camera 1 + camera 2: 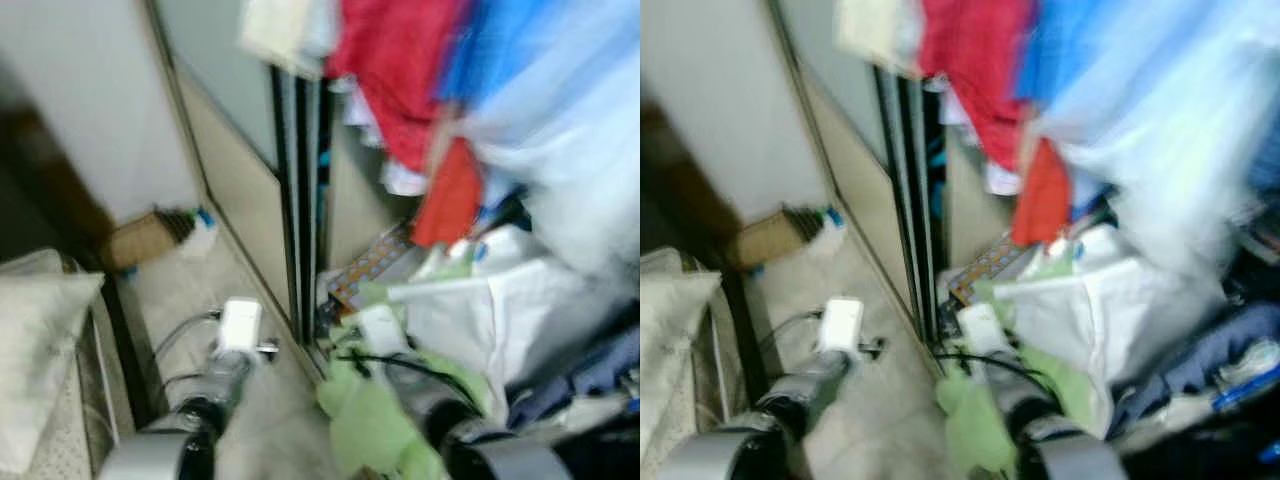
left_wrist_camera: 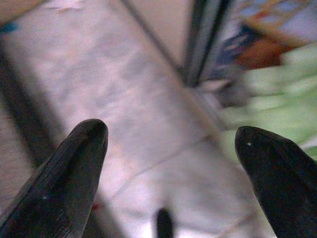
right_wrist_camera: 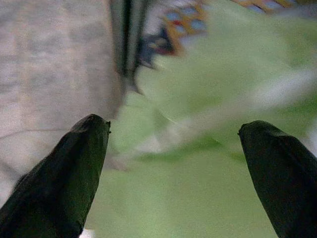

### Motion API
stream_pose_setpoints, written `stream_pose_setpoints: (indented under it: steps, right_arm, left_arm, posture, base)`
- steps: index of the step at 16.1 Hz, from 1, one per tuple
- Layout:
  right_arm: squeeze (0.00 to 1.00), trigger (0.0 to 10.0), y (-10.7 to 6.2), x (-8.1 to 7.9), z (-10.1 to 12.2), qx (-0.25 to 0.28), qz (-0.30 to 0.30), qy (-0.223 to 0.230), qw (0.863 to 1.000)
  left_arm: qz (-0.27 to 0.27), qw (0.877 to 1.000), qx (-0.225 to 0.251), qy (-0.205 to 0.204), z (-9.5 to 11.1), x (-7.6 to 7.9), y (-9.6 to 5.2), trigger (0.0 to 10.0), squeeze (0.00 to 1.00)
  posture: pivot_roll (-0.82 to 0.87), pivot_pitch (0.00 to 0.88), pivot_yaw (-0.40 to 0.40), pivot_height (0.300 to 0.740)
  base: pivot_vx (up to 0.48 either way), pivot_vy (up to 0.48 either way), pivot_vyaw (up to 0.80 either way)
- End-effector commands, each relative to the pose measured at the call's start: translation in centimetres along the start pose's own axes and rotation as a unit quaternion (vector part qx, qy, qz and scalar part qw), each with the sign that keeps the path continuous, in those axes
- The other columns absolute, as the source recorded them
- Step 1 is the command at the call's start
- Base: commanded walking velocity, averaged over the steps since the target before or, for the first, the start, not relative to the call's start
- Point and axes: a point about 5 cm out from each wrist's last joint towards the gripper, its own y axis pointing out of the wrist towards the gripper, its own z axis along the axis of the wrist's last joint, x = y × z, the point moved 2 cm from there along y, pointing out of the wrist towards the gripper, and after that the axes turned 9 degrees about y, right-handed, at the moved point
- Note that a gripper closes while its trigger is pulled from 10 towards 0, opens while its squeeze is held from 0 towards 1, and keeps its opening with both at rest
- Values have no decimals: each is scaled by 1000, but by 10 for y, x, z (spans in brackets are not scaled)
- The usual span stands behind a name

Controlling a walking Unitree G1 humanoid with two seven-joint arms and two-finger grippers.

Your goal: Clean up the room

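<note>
A light green cloth (image 1: 370, 420) lies crumpled on the pale floor at the foot of an open wardrobe, partly over its sliding-door track (image 1: 300, 250). My right gripper (image 3: 173, 124) is open just above this green cloth (image 3: 198, 188), with nothing between its fingers. My left gripper (image 2: 173, 134) is open over bare floor, the green cloth (image 2: 277, 99) off to one side of it. Both silver arms reach forward from the bottom of the eye views, the left arm (image 1: 215, 400) over the floor and the right arm (image 1: 470, 440) by the cloth. Everything is blurred.
Red (image 1: 400, 70) and blue (image 1: 520, 50) clothes hang in the wardrobe. Below them lie a white heap (image 1: 490, 310), dark blue garments (image 1: 590, 375) and a patterned item (image 1: 370, 265). A pale cushion (image 1: 40, 330) sits at left. A cardboard box (image 1: 135, 240) stands by the wall.
</note>
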Motion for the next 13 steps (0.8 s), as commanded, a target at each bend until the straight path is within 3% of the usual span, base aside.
stream_pose_setpoints:
  steps: [1, 5, 13]
  right_arm:
    - [0, 10000, 0, 2, 0, -1, 3, -10, 1000]
    - [0, 10000, 0, 0, 0, -1, 6, -12, 1000]
    - [0, 10000, 0, -2, 4, 4, 11, -22, 1000]
  left_arm:
    - [12, 1000, 12, 15, 9, 0, 1, 10000, 0]
    - [4, 1000, 18, -3, 11, -1, 1, 10000, 0]
    - [-17, 999, 37, -3, 20, 6, 1, 10000, 0]
  posture:
    - [-103, 0, 12, 740]
    - [-102, 0, 15, 740]
    - [-103, 0, 19, 740]
  base:
    - [0, 0, 800]
    - [0, 0, 800]
    - [0, 0, 800]
